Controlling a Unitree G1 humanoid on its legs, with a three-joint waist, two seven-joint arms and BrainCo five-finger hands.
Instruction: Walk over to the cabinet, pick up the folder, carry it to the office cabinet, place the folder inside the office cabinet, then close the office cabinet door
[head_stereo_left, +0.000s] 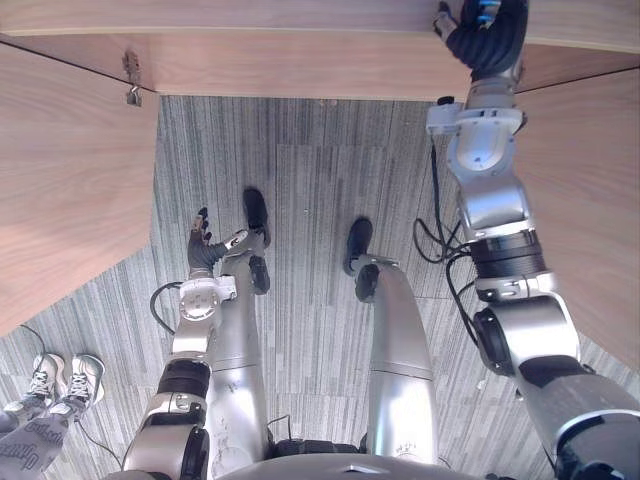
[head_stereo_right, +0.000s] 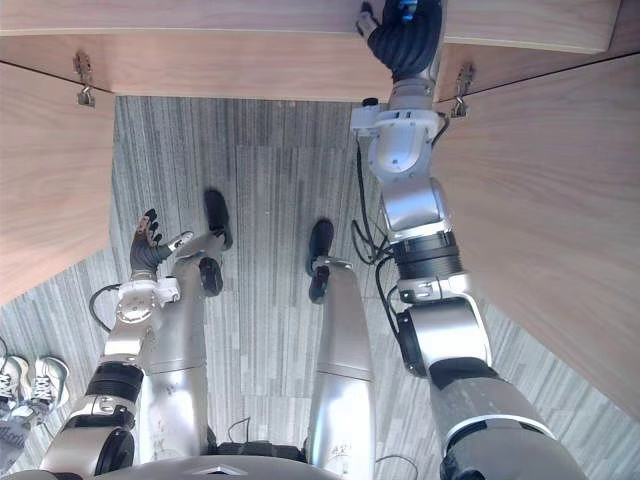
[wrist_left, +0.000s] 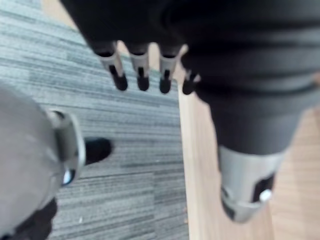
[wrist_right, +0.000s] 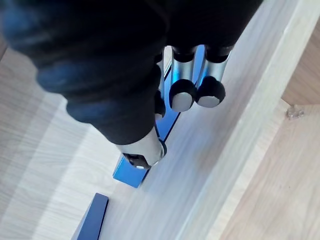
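R hand (wrist_right: 100, 65) fingers (wrist_right: 183, 80) grip blue folder (wrist_right: 131, 172) inside cabinet (head_stereo_left: 300, 60); L hand (head_stereo_left: 205, 245) relaxed.

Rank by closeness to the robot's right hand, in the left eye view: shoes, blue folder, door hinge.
1. The blue folder, gripped in the right hand, up inside the cabinet.
2. The door hinge, on the left door, upper left.
3. The shoes, a person's, far off at lower left.

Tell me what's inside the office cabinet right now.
The right hand grips a blue folder on the wooden shelf. The hand covers the folder's upper part, and deeper inside isn't visible.
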